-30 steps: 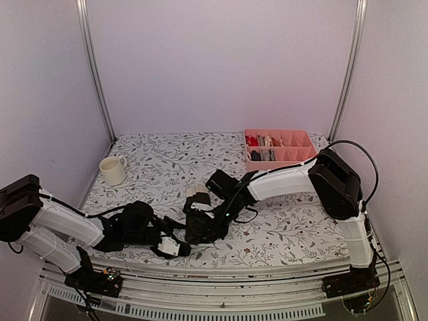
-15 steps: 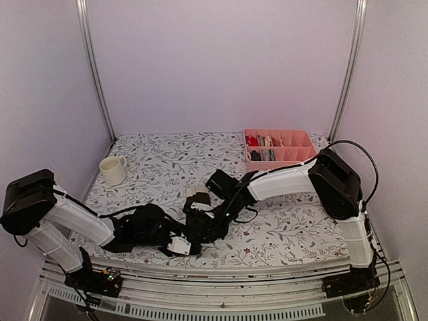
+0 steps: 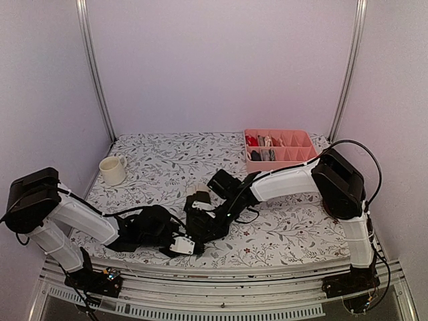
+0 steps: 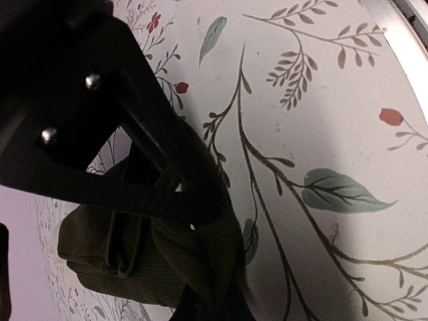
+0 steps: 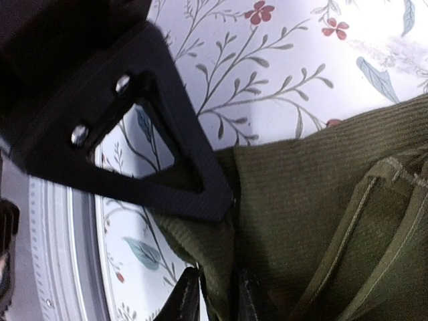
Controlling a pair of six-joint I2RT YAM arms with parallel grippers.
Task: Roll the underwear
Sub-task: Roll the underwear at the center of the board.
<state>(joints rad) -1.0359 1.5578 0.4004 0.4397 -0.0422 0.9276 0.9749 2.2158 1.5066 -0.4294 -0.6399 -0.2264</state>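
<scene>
The dark olive ribbed cloth garment (image 5: pixel 321 200) lies on the flower-printed bench (image 3: pixel 154 154), near its front edge and about in the middle, under both pincers.

The left arm (image 3: pixel 73 217) lies low over the bench, stretched from its base to the right. The left pincer (image 3: pixel 187 245) is clenched on the garment: in the left wrist view the cloth is bunched under the tip of the black triangular finger (image 4: pixel 167 160) and hangs down between the two fingers.

The right arm (image 3: pixel 284 184) goes up from its base, bends at the elbow and reaches far to the left, with the wrist turned down to the bench. The right pincer (image 5: pixel 217 254) is letting go of a folded edge of the same garment, and the fold stands between its fingertips. The two pincers are just beside each other.

Against the picture of one second ago, the left pincer has moved to the right, closer to the right one, and the left arm's big joint now stands higher and more to the right. The right arm has almost not changed.

The pink plastic divided tray (image 3: pixel 281 160) stands at the far right of the bench and the white ceramic mug (image 3: pixel 112 170) at the far left, both well apart from the garment.
</scene>
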